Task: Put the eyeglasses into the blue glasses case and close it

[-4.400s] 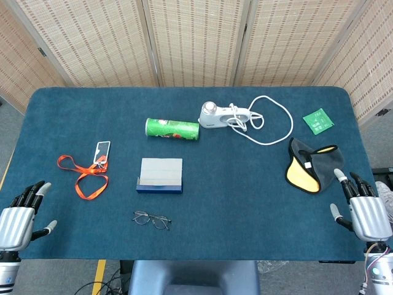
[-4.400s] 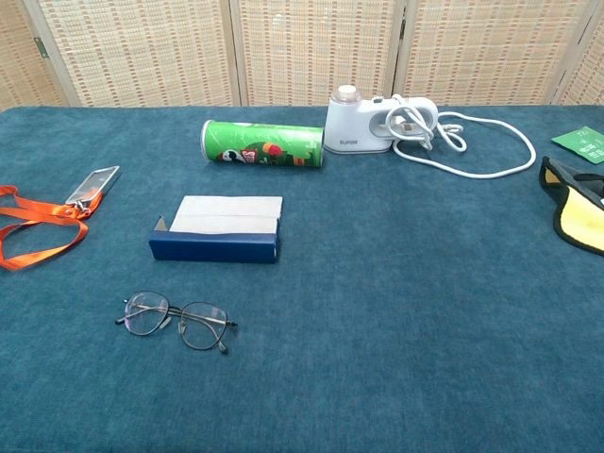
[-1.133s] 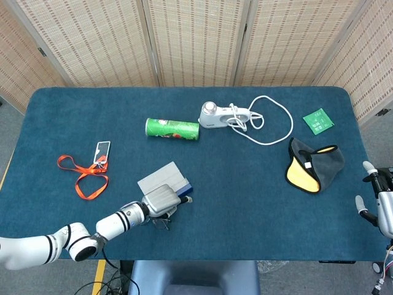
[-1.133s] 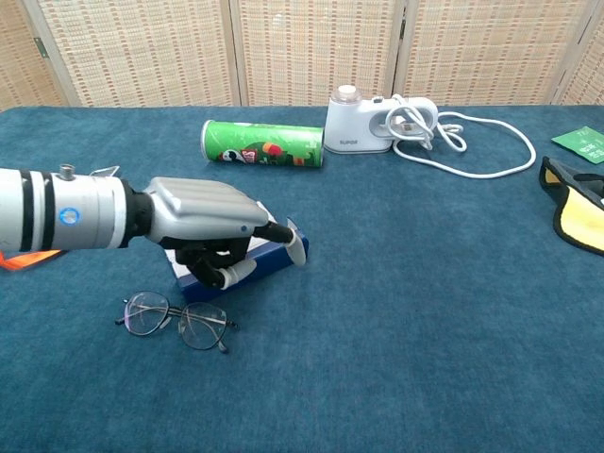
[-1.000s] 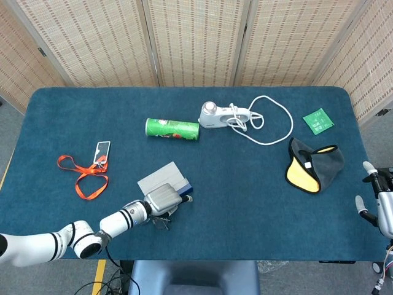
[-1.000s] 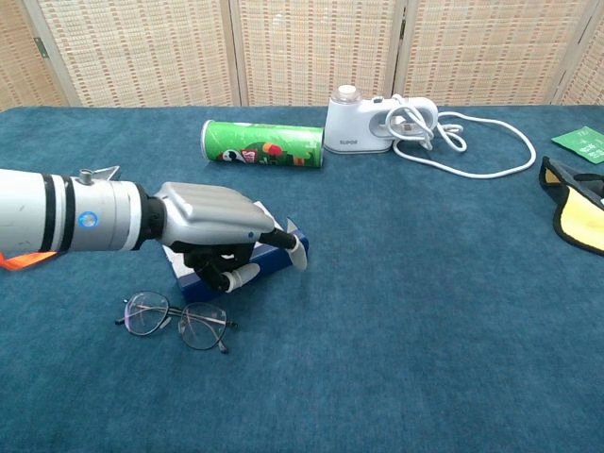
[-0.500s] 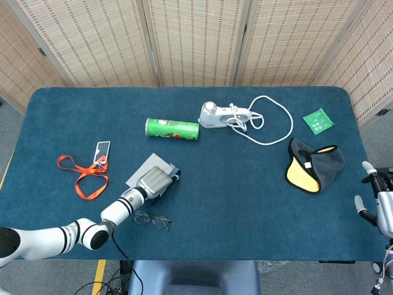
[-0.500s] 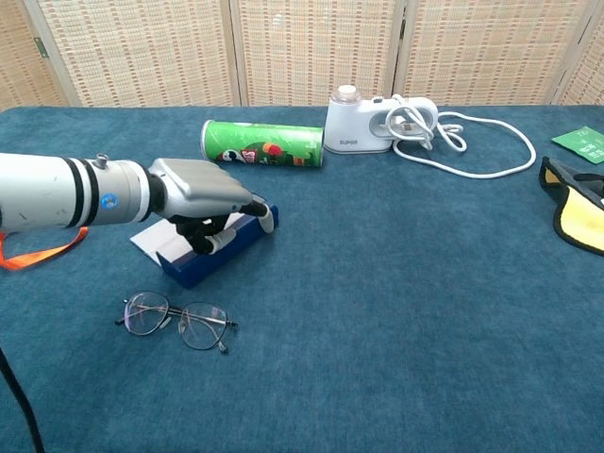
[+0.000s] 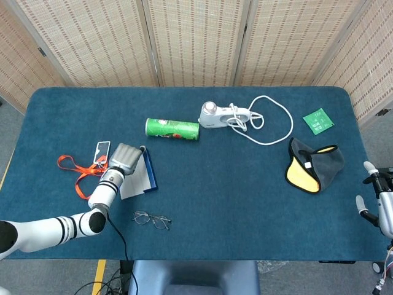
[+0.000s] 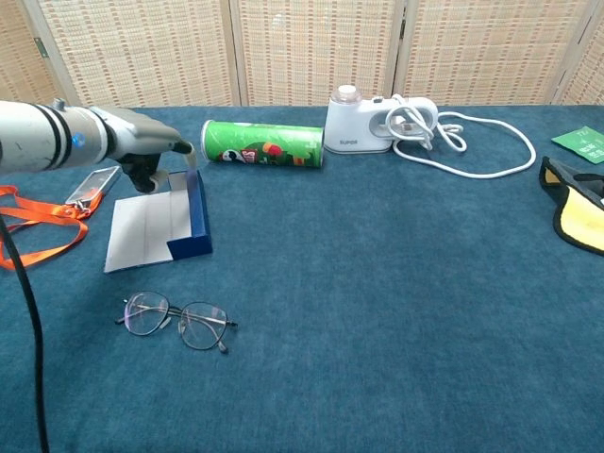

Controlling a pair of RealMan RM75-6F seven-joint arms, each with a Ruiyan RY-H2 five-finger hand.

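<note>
The blue glasses case (image 9: 139,174) (image 10: 157,229) lies at the left of the table, its white inside facing up and its blue wall (image 10: 198,212) on the right side. My left hand (image 9: 124,158) (image 10: 143,151) grips the case's far end, fingers curled over the corner. The eyeglasses (image 9: 151,219) (image 10: 177,321) lie folded open on the cloth, nearer the front edge than the case and apart from it. My right hand (image 9: 380,211) shows only partly at the table's right edge, fingers apart and holding nothing.
A green chip can (image 9: 172,129) lies behind the case. A white appliance (image 9: 220,115) with a looped cord (image 9: 274,123) sits further back. An orange lanyard with a badge (image 9: 88,171) is by my left hand. A black-and-yellow pouch (image 9: 312,165) and a green packet (image 9: 318,120) lie right.
My left hand has swung the case leftward and turned it, so the blue wall now runs front to back. The eyeglasses have not moved.
</note>
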